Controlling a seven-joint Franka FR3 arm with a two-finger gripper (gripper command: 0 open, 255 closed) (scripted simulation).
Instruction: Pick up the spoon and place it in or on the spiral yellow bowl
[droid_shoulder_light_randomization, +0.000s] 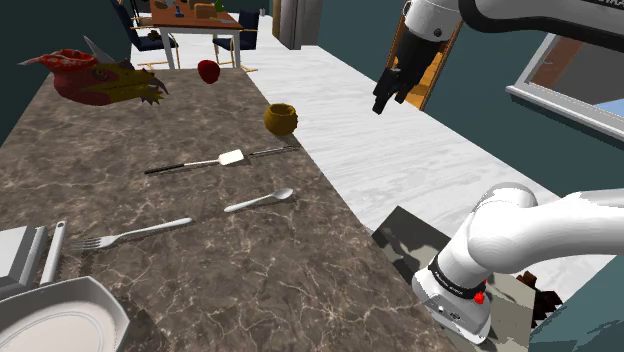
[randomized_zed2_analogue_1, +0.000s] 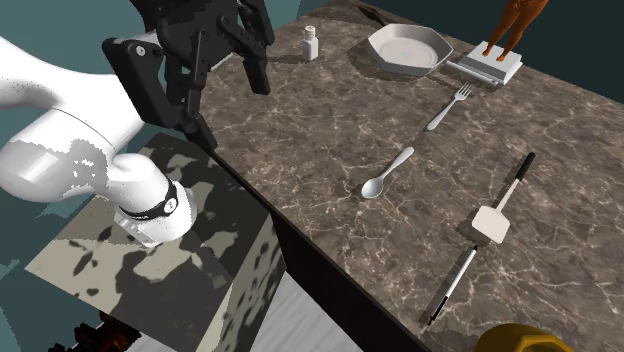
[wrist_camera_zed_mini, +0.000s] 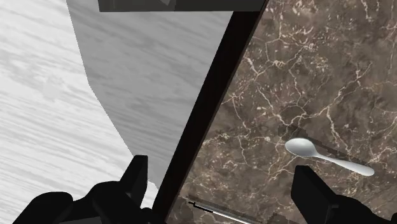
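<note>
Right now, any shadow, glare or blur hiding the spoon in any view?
Shoulder view: the spoon is evenly lit and crisp against the dark veined counter, with no glare. Second exterior view: the same, the spoon stands out clearly. Wrist view: the spoon is unshaded, and what looks like a broad grey shadow lies on the pale floor, off the counter.

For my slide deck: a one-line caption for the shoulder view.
Open gripper poised at the edge of the counter; spoon lies on it, yellow bowl farther along.

light: bright, even | shadow: broad hard-edged grey patch on pale floor (wrist_camera_zed_mini: 38, 95)
</note>
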